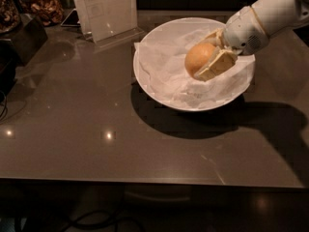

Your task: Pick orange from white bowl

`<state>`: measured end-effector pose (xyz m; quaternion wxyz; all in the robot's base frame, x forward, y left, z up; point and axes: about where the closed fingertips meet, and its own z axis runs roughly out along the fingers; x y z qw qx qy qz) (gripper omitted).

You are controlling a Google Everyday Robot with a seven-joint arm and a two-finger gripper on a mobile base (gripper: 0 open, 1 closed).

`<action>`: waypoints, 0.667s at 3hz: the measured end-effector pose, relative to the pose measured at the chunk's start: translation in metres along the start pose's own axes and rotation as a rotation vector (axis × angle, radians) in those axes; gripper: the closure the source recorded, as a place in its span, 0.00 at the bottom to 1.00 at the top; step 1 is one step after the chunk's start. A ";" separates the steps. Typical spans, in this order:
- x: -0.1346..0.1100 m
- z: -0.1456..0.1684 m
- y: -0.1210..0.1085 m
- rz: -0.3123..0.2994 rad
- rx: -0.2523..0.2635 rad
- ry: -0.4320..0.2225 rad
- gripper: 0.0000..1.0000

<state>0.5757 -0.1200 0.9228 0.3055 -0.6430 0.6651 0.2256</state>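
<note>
From where I stand, the white arm slants down from the upper right and narrows into a rounded wrist housing just behind the gripper. The gripper points left and a little downward, over the right half of the white bowl. Its two cream fingers are clamped on the orange. One lies broad and flat along the fruit's lower right side, and the other shows above and behind it. The fruit sits out at the fingertips, left of the wrist.
</note>
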 end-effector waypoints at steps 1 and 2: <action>-0.003 -0.019 0.026 0.011 0.003 -0.113 1.00; -0.004 -0.033 0.049 0.017 0.008 -0.177 1.00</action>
